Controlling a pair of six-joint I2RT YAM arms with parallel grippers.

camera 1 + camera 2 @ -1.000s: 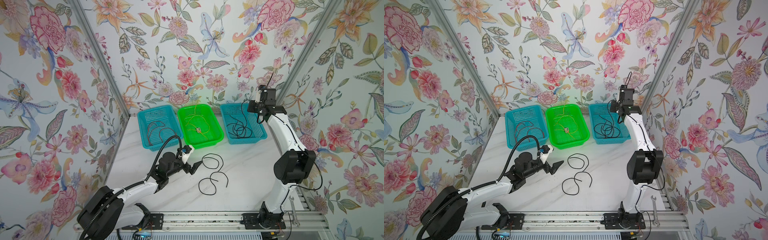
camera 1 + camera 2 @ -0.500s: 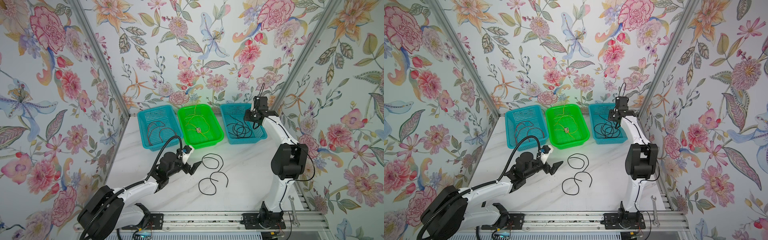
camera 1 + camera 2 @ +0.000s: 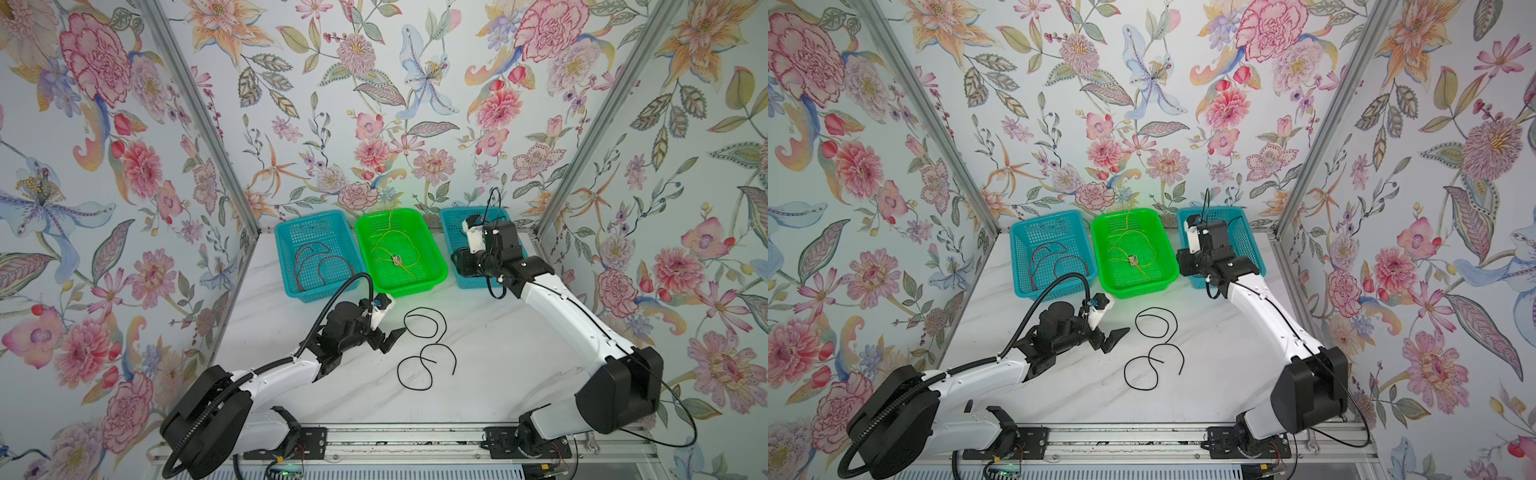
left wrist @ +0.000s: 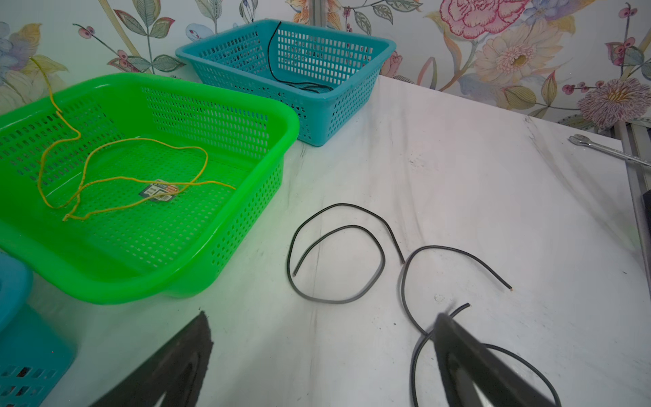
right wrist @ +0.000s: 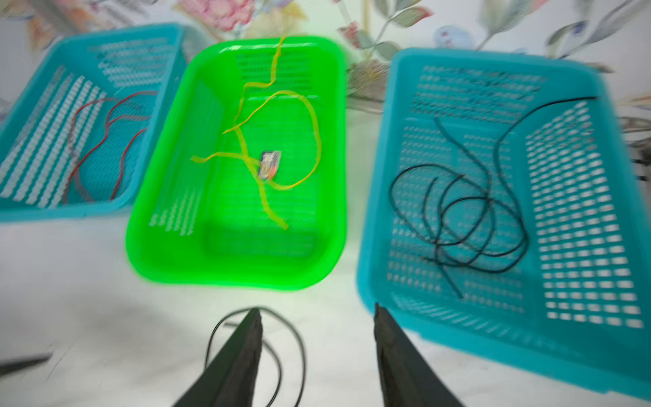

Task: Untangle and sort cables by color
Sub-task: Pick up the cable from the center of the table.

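Sorting is nearing its end, I reckon: thin black cables (image 3: 424, 349) are lying in loose curls on the marbled surface (image 3: 498, 353), just beside the left hand (image 3: 395, 338), which is gaping wide and empty. The right hand (image 5: 317, 310), jaws apart, is carrying nothing by the perforated blue basket (image 4: 318, 123) at far right. Next, a fine pinch on one strand.

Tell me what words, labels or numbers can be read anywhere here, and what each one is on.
No text here can be read.
Small printed tag lying in the green basket: it carries print, but it is too small in the top views and too blurred in both wrist views to read.
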